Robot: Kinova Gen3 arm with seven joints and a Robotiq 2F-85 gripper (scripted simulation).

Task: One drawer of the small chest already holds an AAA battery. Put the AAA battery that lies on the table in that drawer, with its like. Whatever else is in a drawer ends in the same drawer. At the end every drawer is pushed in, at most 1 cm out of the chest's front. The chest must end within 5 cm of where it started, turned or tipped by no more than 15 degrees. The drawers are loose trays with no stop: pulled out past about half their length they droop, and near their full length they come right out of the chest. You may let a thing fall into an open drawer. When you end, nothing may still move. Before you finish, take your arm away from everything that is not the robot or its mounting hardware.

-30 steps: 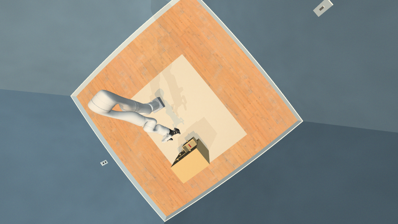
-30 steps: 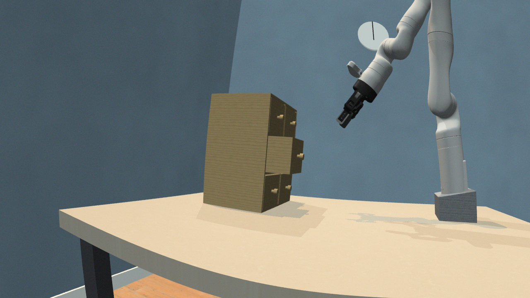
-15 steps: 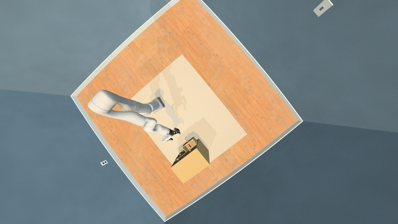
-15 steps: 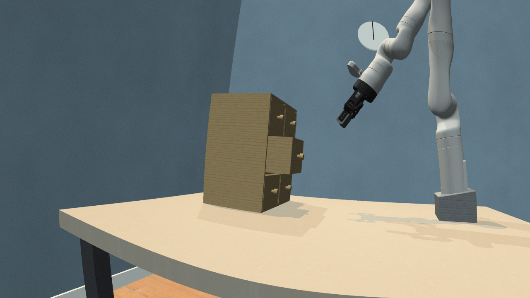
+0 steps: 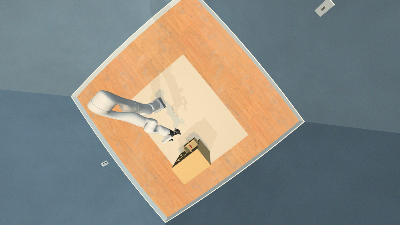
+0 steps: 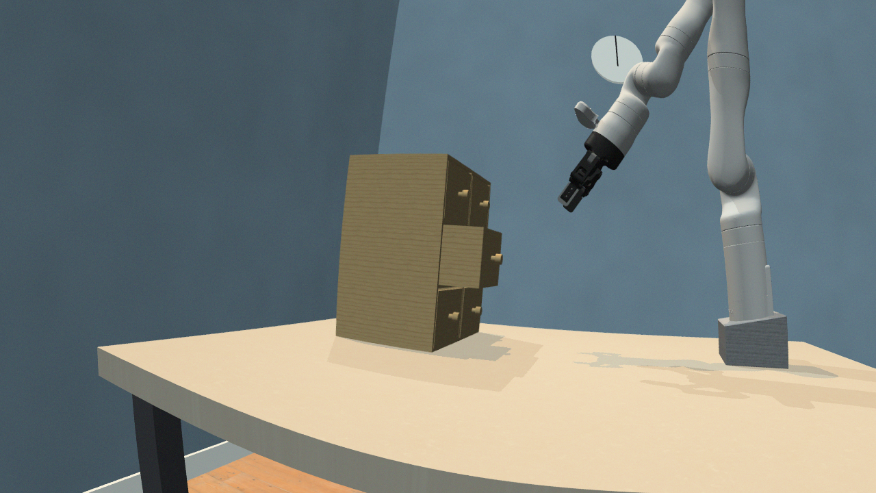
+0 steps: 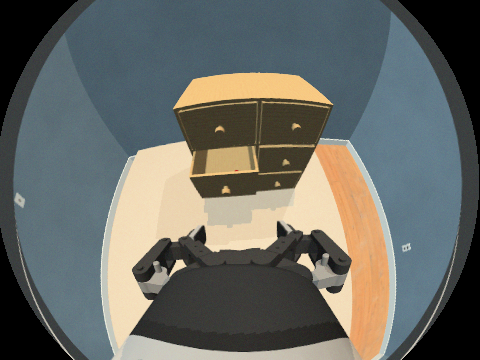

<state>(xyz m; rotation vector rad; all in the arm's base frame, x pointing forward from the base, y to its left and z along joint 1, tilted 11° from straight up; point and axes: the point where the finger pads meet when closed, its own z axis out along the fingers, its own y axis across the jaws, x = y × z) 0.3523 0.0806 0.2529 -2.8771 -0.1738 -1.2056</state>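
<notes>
I can read no words, labels, brands or numbers anywhere in my three views; the round white wall clock with a single dark line across its face point(image 6: 612, 58) bears no numeral I can make out, and the small red cylindrical object inside the pulled-out wooden drawer point(image 5: 190, 146) point(image 7: 236, 171) is too small for me to tell any marking on it
</notes>
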